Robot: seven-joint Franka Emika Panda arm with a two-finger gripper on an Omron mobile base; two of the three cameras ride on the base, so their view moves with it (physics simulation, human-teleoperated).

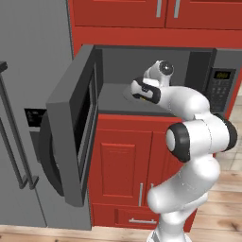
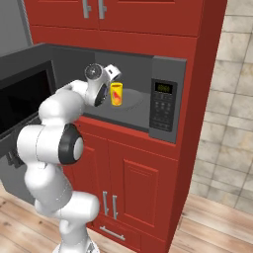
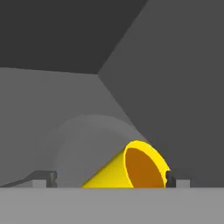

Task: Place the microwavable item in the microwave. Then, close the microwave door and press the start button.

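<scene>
With our gripper (image 3: 105,179) spread wide around the yellow cup (image 2: 116,94), at six o'clock in the hand view inside the microwave (image 2: 163,69), placement looks finished, so we judge withdrawal and swinging the door (image 1: 71,127) shut come next.

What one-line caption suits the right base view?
Open claw at the yellow cup standing inside the microwave, door swung wide.

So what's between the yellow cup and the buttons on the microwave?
Nothing: in the right base view, only bare grey microwave floor lies between the yellow cup and the keypad panel.
</scene>
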